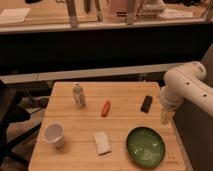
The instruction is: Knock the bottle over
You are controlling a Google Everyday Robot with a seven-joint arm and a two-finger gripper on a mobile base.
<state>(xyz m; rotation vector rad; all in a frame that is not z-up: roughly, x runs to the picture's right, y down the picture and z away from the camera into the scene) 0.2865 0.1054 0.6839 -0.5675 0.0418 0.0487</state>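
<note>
While the bottle [78, 95] stood upright on the wooden table [125, 92], well apart from the green bowl [145, 146] and off to its far left, the gripper [166, 116] hung just past the bowl's far right side, jaws spread wide, holding nothing. Between bowl and bottle lay an orange-red carrot-like object [105, 108]; a white cup [54, 135] stood left of the bowl

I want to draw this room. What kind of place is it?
Probably an office or lab break area: a wooden table holding a bottle, paper cup and green bowl, a glass partition behind, and a white robot arm whose gripper hangs by the table's right edge as seen.
</note>
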